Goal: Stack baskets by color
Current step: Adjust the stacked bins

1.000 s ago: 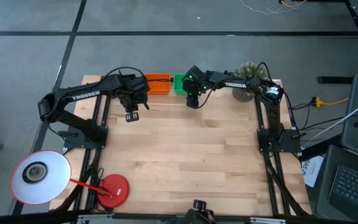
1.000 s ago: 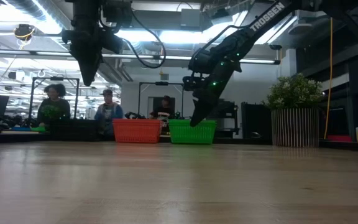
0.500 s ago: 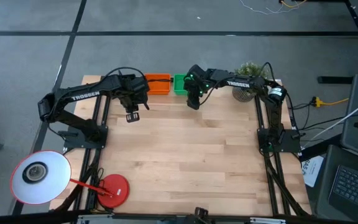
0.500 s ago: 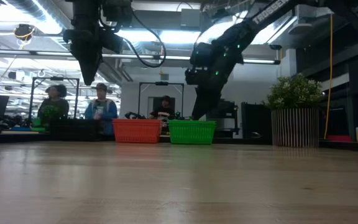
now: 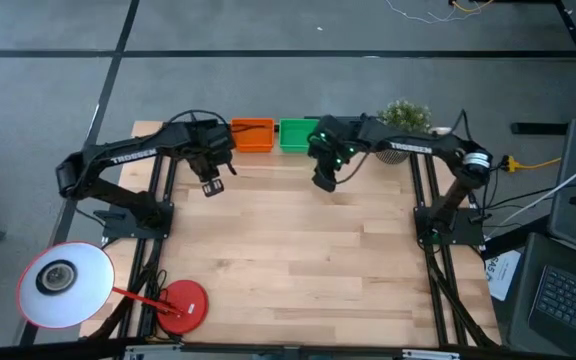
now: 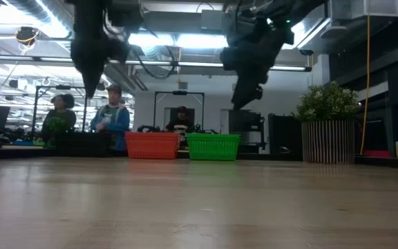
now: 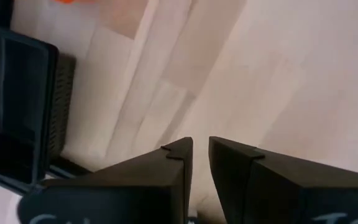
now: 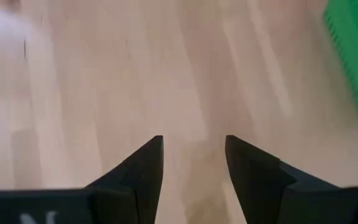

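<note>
Both hands were empty, so this looked like a gap between picks, or possibly the end of the job. The orange basket (image 5: 253, 135) and the green basket (image 5: 296, 134) sat side by side at the far edge of the counter (image 5: 298, 260), just apart; whether each was a single tray or a finished stack, I couldn't tell from above or from the level view. A black basket (image 7: 17, 106) showed in the left wrist view, beside that arm, resting on the wood. The right hand (image 5: 325, 182) hung above the counter just in front of the green basket, fingers partly open with only bare wood between them. The left hand (image 5: 209, 185) hovered near the orange basket, fingers nearly together with a narrow slit and nothing in them. My guess: if any black trays were loose, the next move called for the left arm to open up, drop over the black basket's rim and lift it onto its own colour; that mesh wall is thin, so the fingers needed to straddle it squarely. The counter was pale wood planks, with a red lamp base (image 5: 182, 305) at the near left corner and a potted plant (image 5: 405, 115) at the far right. Beyond it was an open workshop with ceiling lights, and people (image 6: 112, 121) stood at benches behind the baskets.
</note>
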